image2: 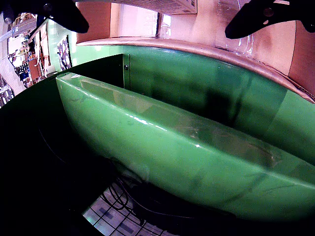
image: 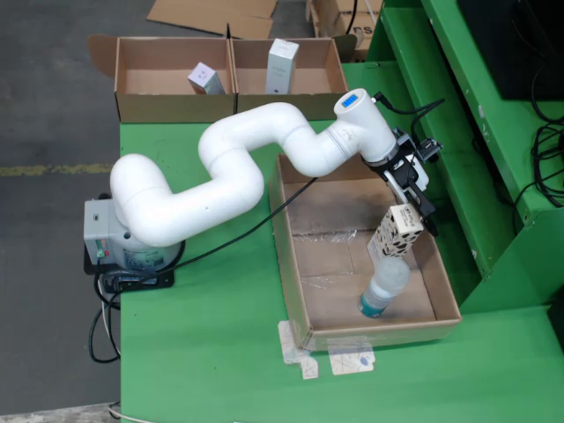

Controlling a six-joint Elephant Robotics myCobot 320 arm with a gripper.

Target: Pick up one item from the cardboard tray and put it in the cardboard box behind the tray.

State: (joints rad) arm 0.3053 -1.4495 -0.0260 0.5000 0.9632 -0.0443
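Fixed overhead view first: the white arm bends across the green surface and reaches over the right side of the cardboard tray, and the black hand is open beside a pale patterned carton, which stands in the tray's right half. Just near of it, in the tray's near right part, there's a clear plastic bottle with a blue cap end. At the back, beyond the surface's edge, sit two open cardboard boxes side by side: the left box has a small white carton in it, the right box a taller white carton standing up. Over to the view riding on the hand: two black fingertips poke in at the top corners, set wide apart in this picture, with a carton edge showing between them at the top, and curved green framework filling everything below.
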